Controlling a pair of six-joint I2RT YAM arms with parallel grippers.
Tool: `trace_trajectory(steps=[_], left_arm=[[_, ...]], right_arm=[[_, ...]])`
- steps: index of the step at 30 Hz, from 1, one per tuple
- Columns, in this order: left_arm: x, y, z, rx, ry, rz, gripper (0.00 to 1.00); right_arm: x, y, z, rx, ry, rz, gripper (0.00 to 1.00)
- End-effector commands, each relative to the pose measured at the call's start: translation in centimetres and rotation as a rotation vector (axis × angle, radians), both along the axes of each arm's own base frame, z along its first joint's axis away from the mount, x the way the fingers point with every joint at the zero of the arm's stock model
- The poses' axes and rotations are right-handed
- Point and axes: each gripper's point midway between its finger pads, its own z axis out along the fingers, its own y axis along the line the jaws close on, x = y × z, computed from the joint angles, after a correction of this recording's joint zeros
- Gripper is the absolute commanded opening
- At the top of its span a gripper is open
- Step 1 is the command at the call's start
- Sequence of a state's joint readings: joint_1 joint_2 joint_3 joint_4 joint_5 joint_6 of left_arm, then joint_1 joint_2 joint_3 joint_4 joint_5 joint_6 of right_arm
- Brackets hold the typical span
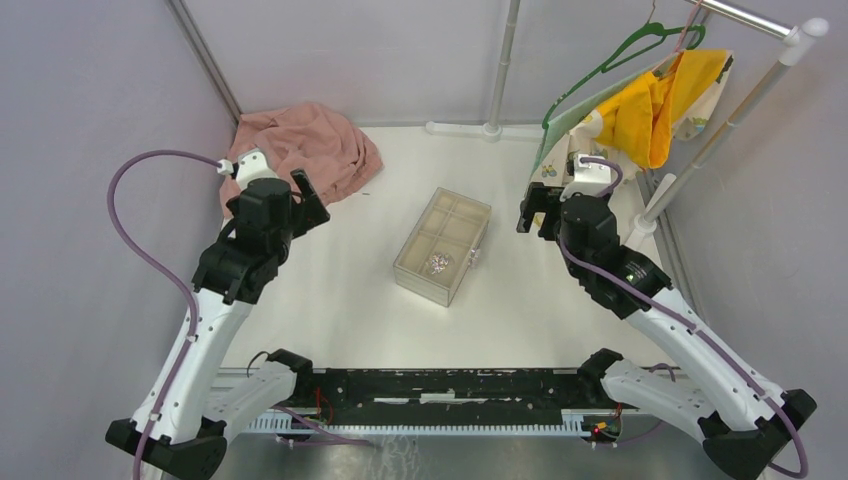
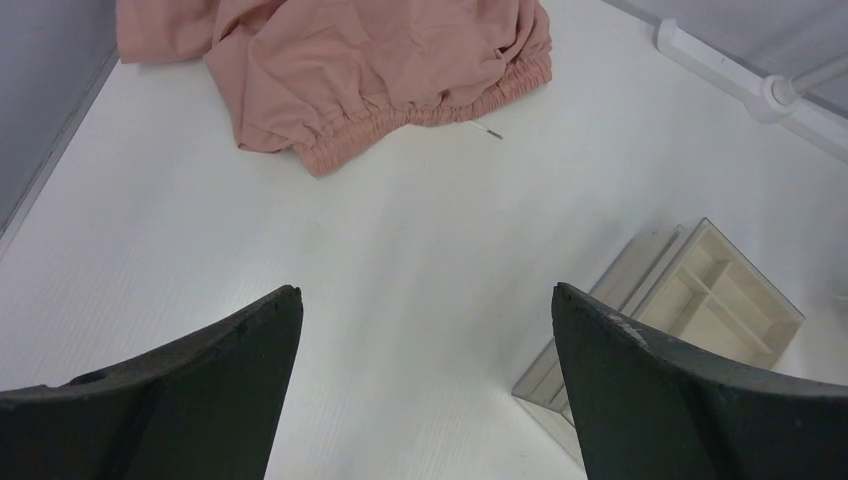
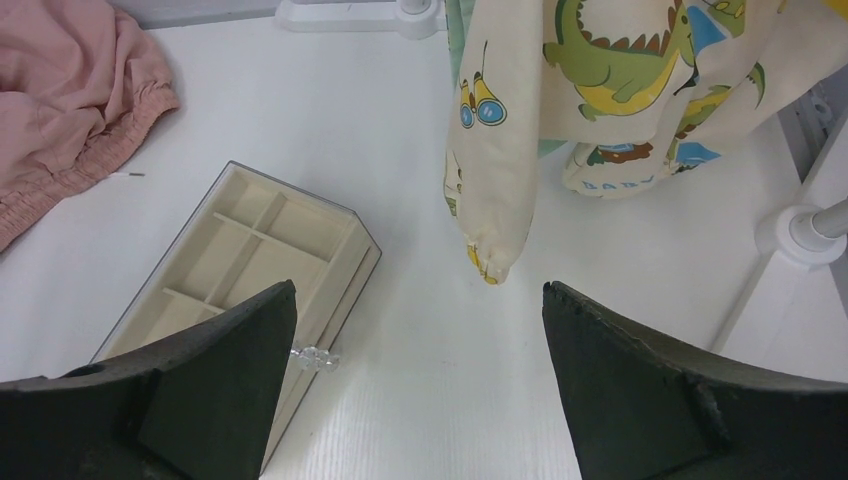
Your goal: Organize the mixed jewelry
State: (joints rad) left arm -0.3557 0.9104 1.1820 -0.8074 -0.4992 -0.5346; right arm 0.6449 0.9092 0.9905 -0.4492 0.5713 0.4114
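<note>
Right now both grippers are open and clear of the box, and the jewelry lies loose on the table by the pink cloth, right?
Not quite. The jewelry is not on the table by the cloth: the top external view shows it in the box, toward its near end. The left gripper and right gripper are open and clear of the box.

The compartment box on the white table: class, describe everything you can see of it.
The compartment box is rectangular, with clear plastic-looking walls around a beige insert split into several compartments. It lies flat, turned diagonally in the top view. A small heap of silvery jewelry pieces sits in one near compartment; the others look empty. A small clear knob juts from one side. Only the table touches it.
</note>
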Motion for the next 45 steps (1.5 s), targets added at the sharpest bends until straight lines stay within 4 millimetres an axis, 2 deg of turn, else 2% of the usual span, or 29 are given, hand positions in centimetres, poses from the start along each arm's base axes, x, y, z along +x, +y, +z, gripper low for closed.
trace_trajectory(steps=[1, 7, 18, 22, 29, 45], left_arm=[[0.3, -0.1, 1.0, -0.053, -0.064, 0.023, 1.00], [0.7, -2.0, 1.2, -0.073, -0.061, -0.084, 1.00], [1.2, -3.8, 1.8, -0.100, -0.091, -0.187, 1.00], [1.1, -4.0, 1.5, -0.097, -0.083, -0.200, 0.99], [0.8, -4.1, 2.3, -0.095, -0.119, -0.223, 0.99], [0.8, -4.6, 2.8, -0.101, -0.133, -0.254, 0.99]], right_arm=[[0.1, 0.1, 2.2, 0.045, -0.090, 0.017, 0.98], [0.0, -0.1, 1.9, 0.041, -0.085, 0.006, 0.98], [-0.5, -0.5, 1.5, 0.050, -0.076, -0.002, 0.98], [-0.7, -0.7, 1.4, 0.053, -0.077, -0.004, 0.98], [-0.8, -0.7, 1.1, 0.064, -0.072, -0.008, 0.98], [-0.9, -0.5, 1.1, 0.082, -0.074, -0.004, 0.98]])
